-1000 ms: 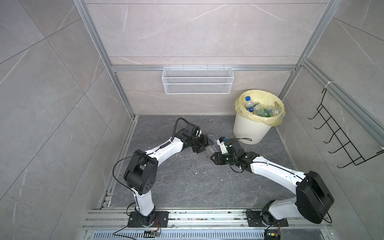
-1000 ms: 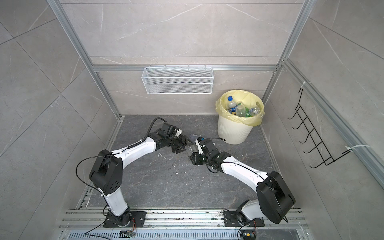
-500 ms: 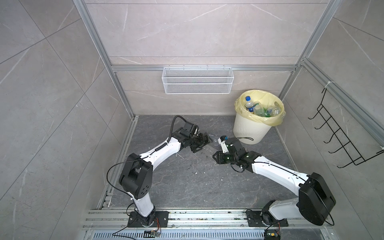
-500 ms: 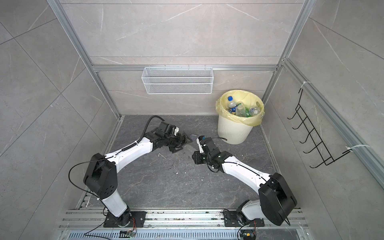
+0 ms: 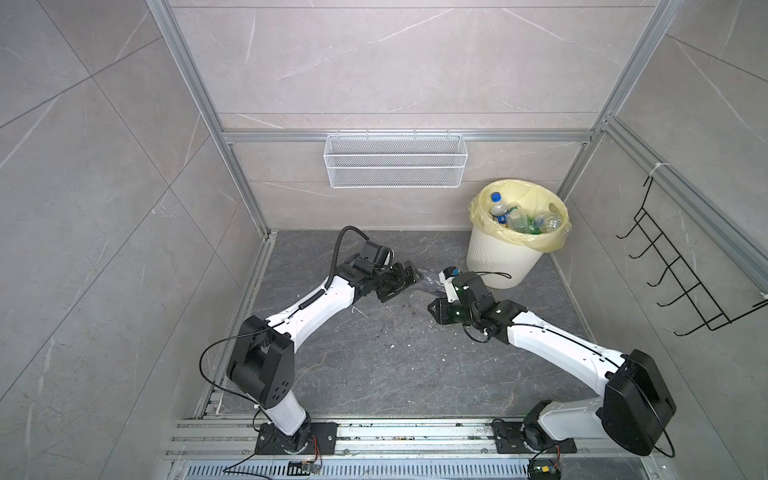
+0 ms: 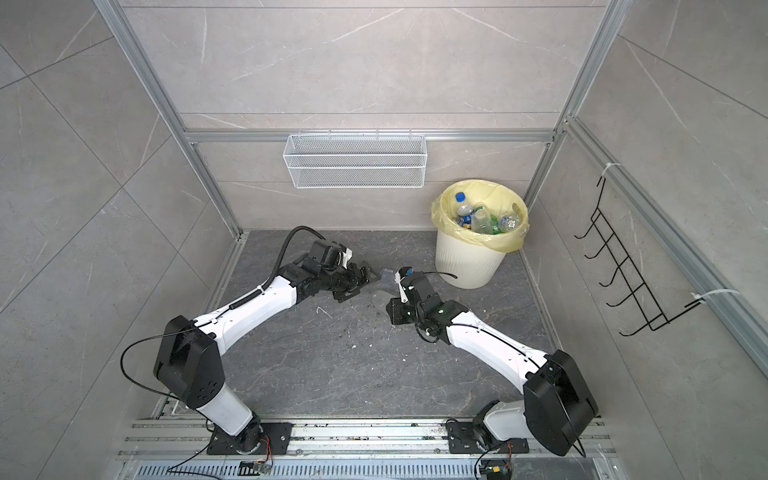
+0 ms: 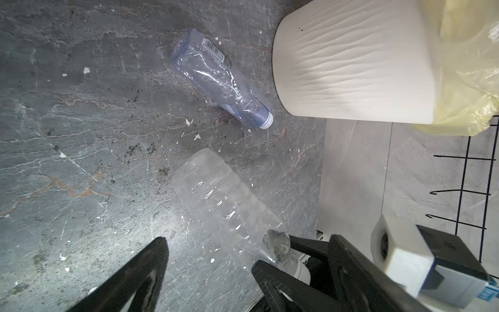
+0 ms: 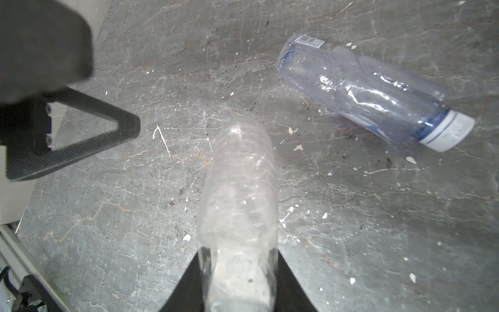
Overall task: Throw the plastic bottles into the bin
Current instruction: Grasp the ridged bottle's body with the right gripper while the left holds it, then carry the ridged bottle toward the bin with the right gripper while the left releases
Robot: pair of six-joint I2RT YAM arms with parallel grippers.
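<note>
Our right gripper (image 8: pixel 239 266) is clamped on the neck end of a clear, crumpled, label-less plastic bottle (image 8: pixel 240 183), whose base points out over the grey stone floor (image 8: pixel 378 216). Our left gripper (image 5: pixel 401 283) has its jaws wide apart on nothing, just beside that bottle. A blue-tinted clear bottle with a white cap (image 7: pixel 220 78) lies on its side near the foot of the round cream ribbed bin (image 5: pixel 498 262), where more plastic bottles (image 5: pixel 521 218) lie inside the pale yellow bag (image 5: pixel 555 244)

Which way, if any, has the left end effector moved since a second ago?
Yes, slightly: the left end effector drew toward the white wire mesh basket.
</note>
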